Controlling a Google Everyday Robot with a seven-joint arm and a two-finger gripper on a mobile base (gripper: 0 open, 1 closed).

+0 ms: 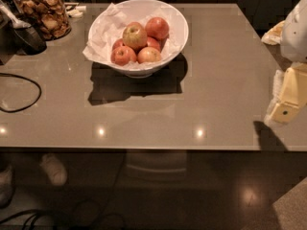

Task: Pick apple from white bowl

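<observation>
The gripper (289, 102) is hanging over the right edge of the bench (216, 85); it is released, not clenched. Well apart, the apple (135, 35) is sitting atop redder apples (157, 28) in the white bowl (179, 25).

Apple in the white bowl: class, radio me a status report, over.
Gripper at right edge of table, well apart from white bowl. Apple atop pile inside, untouched. Redder apples touching it.
</observation>
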